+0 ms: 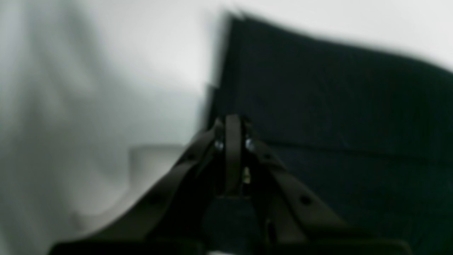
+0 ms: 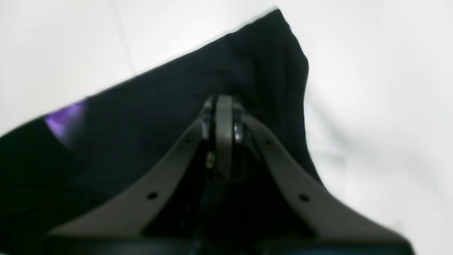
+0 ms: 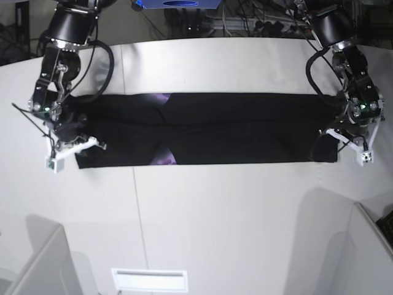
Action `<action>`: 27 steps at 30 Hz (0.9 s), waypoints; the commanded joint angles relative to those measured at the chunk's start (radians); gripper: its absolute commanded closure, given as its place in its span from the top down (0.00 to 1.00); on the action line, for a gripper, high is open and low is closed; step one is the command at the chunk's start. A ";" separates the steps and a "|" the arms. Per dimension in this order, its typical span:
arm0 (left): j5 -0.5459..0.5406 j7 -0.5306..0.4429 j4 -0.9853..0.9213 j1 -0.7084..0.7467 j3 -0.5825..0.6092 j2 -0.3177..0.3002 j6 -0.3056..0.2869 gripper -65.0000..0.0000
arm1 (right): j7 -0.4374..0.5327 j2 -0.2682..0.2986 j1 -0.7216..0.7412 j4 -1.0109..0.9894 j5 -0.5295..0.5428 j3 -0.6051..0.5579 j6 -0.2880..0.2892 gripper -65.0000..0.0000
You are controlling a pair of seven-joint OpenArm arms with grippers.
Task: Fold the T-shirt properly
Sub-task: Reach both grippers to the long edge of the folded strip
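The black T-shirt (image 3: 233,129) lies as a long flat band across the white table (image 3: 202,209). Bits of purple print (image 3: 167,160) show at its front and back edges, left of the middle in the base view. My left gripper (image 3: 339,132) is at the band's right end in the base view. In the left wrist view its fingers (image 1: 233,120) are closed at the edge of the dark cloth (image 1: 336,106). My right gripper (image 3: 73,136) is at the opposite end. Its jaws (image 2: 223,101) are closed above black cloth (image 2: 141,124) near a corner, beside a purple patch (image 2: 65,118).
Grey bin walls stand at the front left (image 3: 37,264) and front right (image 3: 374,236). A white slotted plate (image 3: 149,279) lies at the table's front edge. Cables and a blue box (image 3: 178,3) crowd the back.
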 commanded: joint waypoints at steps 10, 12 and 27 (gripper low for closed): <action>-0.287 -0.035 0.104 0.151 -0.195 -0.056 -0.245 0.00 | -0.099 -0.037 -0.040 0.272 0.022 -0.003 0.014 0.00; -0.316 -0.078 0.087 0.177 -0.216 -0.057 -0.283 0.00 | -0.100 -0.046 -0.049 0.270 0.022 -0.003 0.014 0.00; -0.322 -0.237 -0.111 0.174 -0.210 -0.051 -0.346 0.87 | -0.094 -0.100 -0.160 0.292 0.022 -0.006 0.048 0.00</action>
